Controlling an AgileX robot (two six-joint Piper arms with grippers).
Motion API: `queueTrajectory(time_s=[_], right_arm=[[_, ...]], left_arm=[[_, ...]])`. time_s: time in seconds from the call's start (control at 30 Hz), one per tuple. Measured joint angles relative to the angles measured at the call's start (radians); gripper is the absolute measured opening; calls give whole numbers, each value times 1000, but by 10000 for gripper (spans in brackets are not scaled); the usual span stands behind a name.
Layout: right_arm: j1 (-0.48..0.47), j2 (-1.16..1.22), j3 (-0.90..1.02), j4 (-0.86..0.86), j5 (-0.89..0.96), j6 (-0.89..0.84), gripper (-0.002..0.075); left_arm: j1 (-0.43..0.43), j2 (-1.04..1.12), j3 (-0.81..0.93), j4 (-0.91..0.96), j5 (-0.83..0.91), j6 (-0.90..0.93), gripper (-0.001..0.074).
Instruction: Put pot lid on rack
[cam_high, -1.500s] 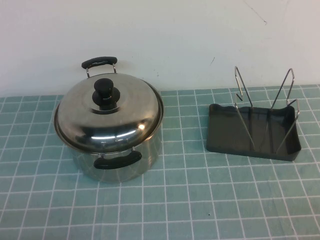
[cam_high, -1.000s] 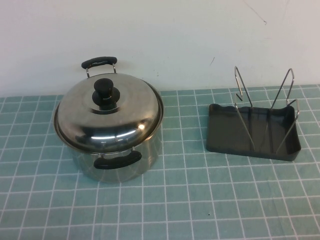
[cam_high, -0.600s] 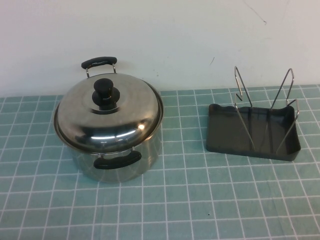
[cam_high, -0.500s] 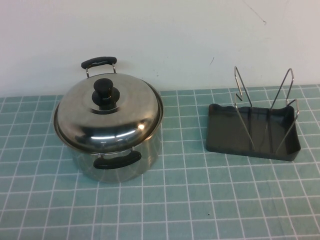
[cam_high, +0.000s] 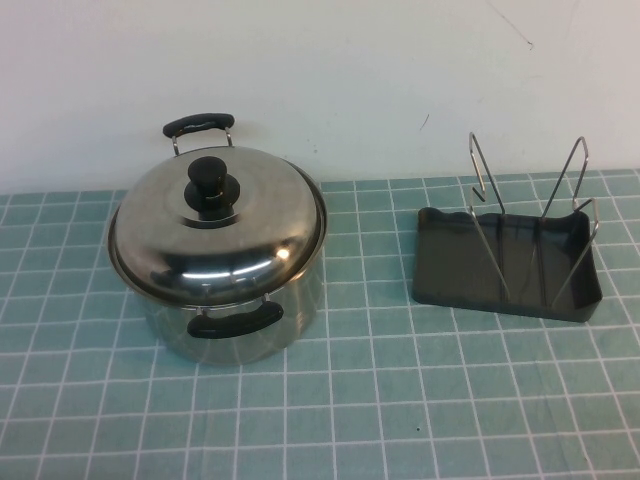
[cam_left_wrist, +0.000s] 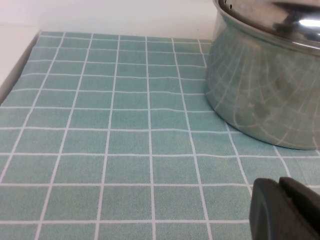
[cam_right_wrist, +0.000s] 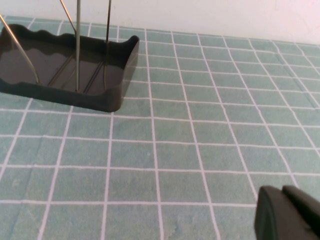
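The shiny domed pot lid (cam_high: 215, 235) with a black knob (cam_high: 208, 182) sits closed on the steel pot (cam_high: 240, 330) at the left of the mat. The black rack (cam_high: 500, 265) with upright wire loops stands at the right. Neither gripper shows in the high view. In the left wrist view my left gripper (cam_left_wrist: 282, 205) is shut and empty, well above the mat in front of the pot. In the right wrist view my right gripper (cam_right_wrist: 285, 210) is shut and empty, over the mat some way from the rack (cam_right_wrist: 65, 70).
A green grid mat (cam_high: 380, 400) covers the table. A white wall (cam_high: 350, 70) rises right behind the pot and rack. The mat's edge shows in the left wrist view (cam_left_wrist: 20, 65).
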Motion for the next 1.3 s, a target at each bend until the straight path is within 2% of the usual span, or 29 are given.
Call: queueTrajectory(time_s=[0.87, 1.0, 1.3], right_arm=[[0, 0, 0, -2, -17, 0, -1], [0, 0, 8, -2, -134, 2, -1], [0, 0, 8, -4, -716, -13, -1]], left_arm=[[0, 0, 0, 0, -34, 2, -3], [0, 0, 2, -11, -207, 2, -3], [0, 0, 2, -16, -718, 2, -3]])
